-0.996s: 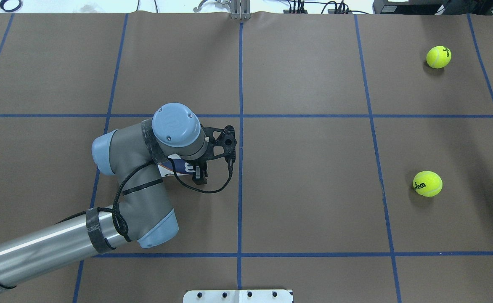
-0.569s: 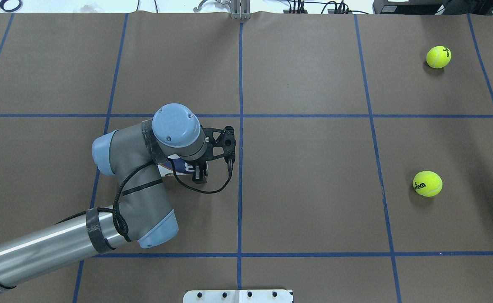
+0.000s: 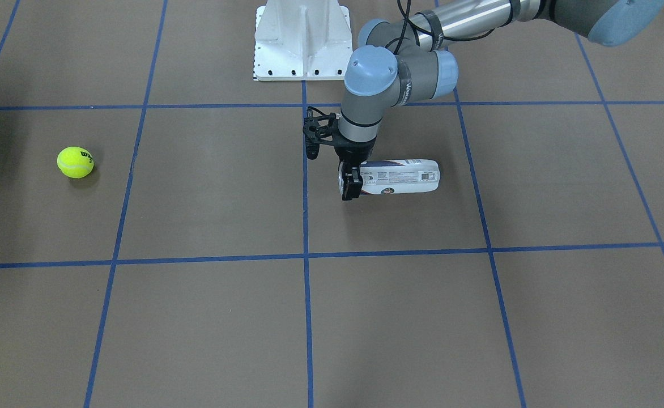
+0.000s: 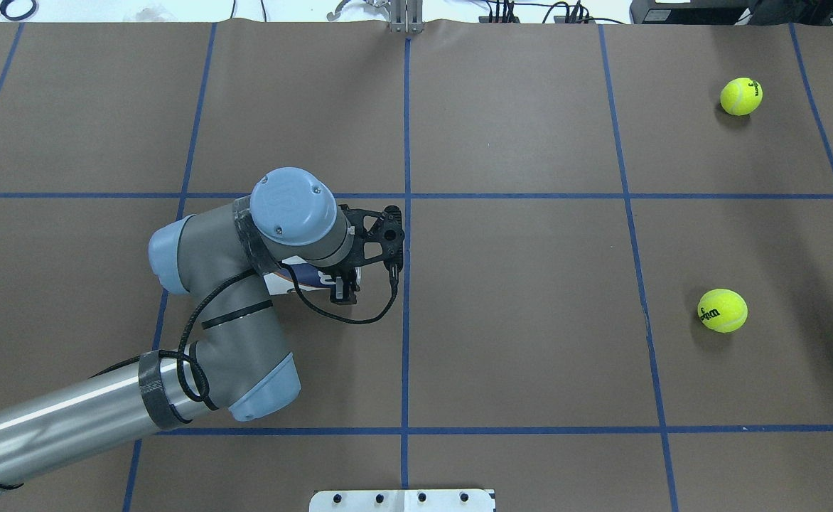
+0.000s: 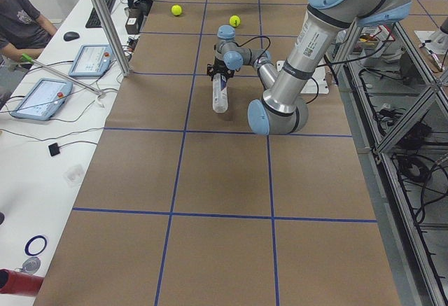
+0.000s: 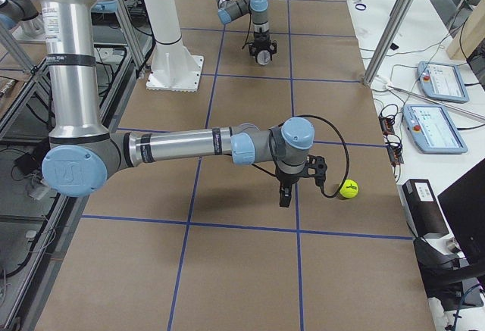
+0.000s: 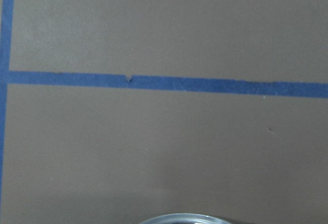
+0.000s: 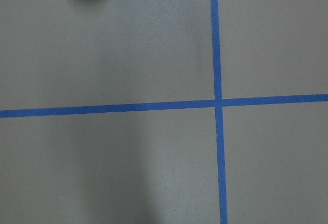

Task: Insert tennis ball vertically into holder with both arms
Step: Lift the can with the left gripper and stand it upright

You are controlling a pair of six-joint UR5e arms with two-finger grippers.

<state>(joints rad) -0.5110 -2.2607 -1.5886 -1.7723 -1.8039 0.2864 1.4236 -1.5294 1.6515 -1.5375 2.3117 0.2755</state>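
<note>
Balls, two: tennis ball, second ball, both well apart from left pincer. Holder, one, at that pincer's tips. Arms, two: left arm, right arm. Pedestal base, one.

Grey arm, blue caps, seemingly taped

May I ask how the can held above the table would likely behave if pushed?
The holder is held off the table, so it would probably not roll. Its plastic wall looks smooth, so it may slip in a grip.
</note>
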